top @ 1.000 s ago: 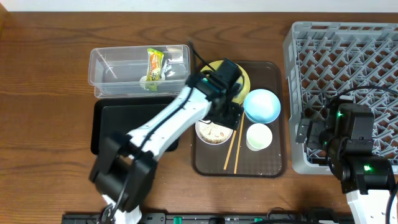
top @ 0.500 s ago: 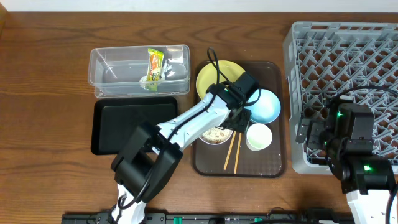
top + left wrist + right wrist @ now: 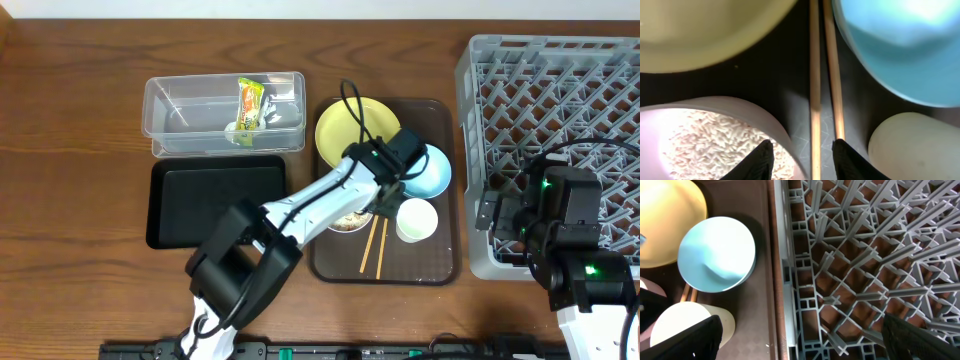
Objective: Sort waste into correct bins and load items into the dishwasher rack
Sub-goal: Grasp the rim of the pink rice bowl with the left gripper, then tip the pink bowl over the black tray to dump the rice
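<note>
The left gripper [image 3: 802,145] was low over the brown serving tray [image 3: 440,262] with its jaws partly apart, one dark fingertip on each side of the white bowl's rim. The left fingertip [image 3: 764,159] stood clear of the nearer stick, hard by the rim of the white bowl [image 3: 747,112]. The right fingertip [image 3: 846,159] covered the end of the other stick, and I could not tell whether it pressed on it. Nothing was clamped. The chopsticks lay side by side on the tray floor, thin and pale, running from near to far in the gap between the white bowl on the left and the small white cup [image 3: 416,220] on the right. Their far ends passed between the yellow plate [image 3: 345,125] and the light blue bowl [image 3: 430,172]. The white bowl held a heap of rice-like leftovers [image 3: 705,147]. The right gripper [image 3: 801,330] hung over the near left edge of the grey dishwasher rack [image 3: 560,100], its jaws wide apart and holding nothing. To the far left, the green-and-orange wrapper [image 3: 249,103] lay inside the clear tub [image 3: 190,120], with the black tray [image 3: 210,200] just near of it on the table.
</note>
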Tool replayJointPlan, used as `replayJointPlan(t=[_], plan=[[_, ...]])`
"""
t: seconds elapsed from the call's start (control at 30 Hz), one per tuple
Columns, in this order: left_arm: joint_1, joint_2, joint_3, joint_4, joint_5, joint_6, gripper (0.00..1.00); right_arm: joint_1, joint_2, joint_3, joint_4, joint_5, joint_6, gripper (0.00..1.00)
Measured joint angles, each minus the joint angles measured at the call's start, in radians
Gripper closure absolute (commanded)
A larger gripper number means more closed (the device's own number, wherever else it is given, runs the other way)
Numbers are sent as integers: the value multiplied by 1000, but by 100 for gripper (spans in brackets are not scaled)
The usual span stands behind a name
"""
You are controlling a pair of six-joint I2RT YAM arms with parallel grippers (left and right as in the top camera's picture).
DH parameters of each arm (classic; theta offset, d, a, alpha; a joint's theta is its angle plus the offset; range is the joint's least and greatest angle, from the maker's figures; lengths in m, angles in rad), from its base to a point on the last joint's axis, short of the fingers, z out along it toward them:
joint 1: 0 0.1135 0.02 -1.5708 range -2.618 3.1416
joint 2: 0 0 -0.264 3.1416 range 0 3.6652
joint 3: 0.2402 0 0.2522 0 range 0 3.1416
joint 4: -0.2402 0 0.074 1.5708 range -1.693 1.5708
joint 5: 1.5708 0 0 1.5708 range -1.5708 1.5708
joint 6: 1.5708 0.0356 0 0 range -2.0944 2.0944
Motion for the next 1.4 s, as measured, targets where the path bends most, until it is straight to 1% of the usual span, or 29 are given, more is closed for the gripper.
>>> replayJointPlan(t=[0.13,0.3,0.33,0.43,0.8,0.93,1.07,1.17,1.27,1.4], plan=[[-15,23,0,-5,-14,-4,72,0,0,0,-1,0,0,1],[-16,34,-3,-10,-27,-5,82,0,0,0,-2,-1,0,1],[-16,34,-3,-13,-30,-4,86,0,0,0,-3,-2,0,1],[-16,34,-4,-24,-34,-5,94,0,0,0,-5,-3,0,1],[-17,-2,-3,-76,-60,-1,94,0,0,0,-8,-3,0,1],[-15,-52,-5,-109,-48,51,94,0,0,0,-8,-3,0,1],[-5,-153,-5,-160,-35,99,94,0,0,0,-9,-3,0,1],[37,-241,-5,-201,-32,112,94,0,0,0,-9,-3,0,1],[117,-305,-5,-248,-23,130,94,0,0,0,-8,-3,0,1],[259,-330,-5,-285,84,200,94,0,0,0,-9,-3,0,1]])
